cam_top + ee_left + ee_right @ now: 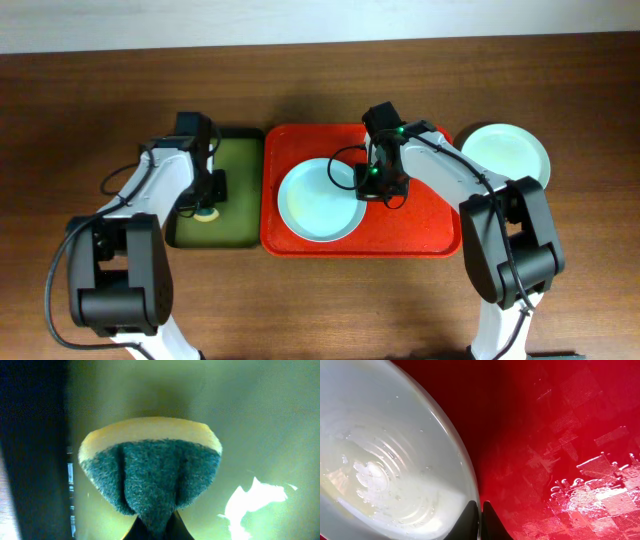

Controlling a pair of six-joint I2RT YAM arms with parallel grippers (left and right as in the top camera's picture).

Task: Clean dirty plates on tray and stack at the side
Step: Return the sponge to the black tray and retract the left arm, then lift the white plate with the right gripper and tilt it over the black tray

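Overhead alone shows mint plate (506, 152).

Tray (420, 235) right bare — plate (315, 205) blocks left.

Pale plate (385, 460) partly beyond right wrist view's left edge
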